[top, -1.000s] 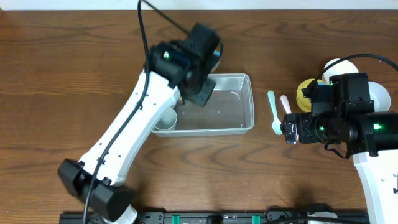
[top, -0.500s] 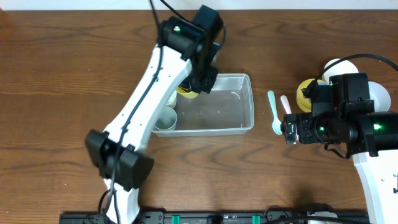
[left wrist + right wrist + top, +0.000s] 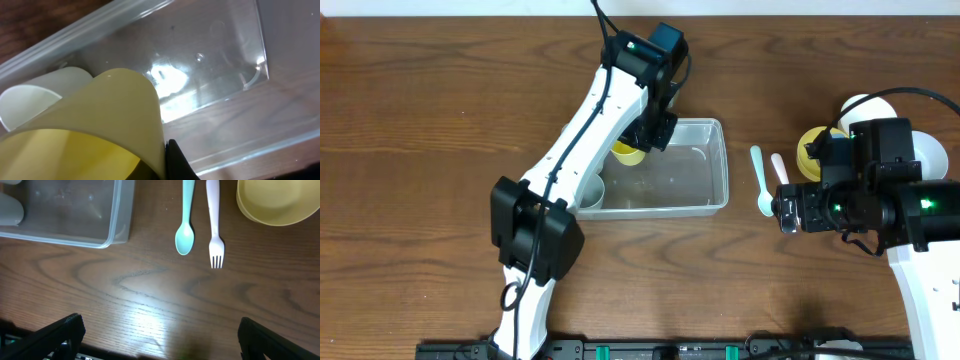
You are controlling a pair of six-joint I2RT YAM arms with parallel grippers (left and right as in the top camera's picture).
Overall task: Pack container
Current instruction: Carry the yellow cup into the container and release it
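Plainly, the container (image 3: pixel 720 172) was a clear rectangular plastic tub with rounded corners and a thickened rim, lying lengthwise on the wooden table (image 3: pixel 420 150) a little left of its middle. Its walls were transparent enough for the wood grain to show through the floor, and in the left wrist view its floor carried bright glints and a few small spots. A white cup (image 3: pixel 585 192) lay inside at its left end.

The left gripper (image 3: pixel 645 140) reached over the tub's far left part with its jaws closed tight on the wall of a yellow cup (image 3: pixel 625 153). That cup filled the lower left of the left wrist view (image 3: pixel 100 120), with one dark finger (image 3: pixel 176 162) at its rim.

The right gripper (image 3: pixel 160 337) hung well to the right of the tub with its jaws spread wide and nothing between them. Beneath its camera a teal spoon (image 3: pixel 186 225) and a pink fork (image 3: pixel 214 225) lay side by side, not touching, with a yellow bowl (image 3: pixel 280 202) just beyond them and the tub's near right corner (image 3: pixel 112 235) off to the left.
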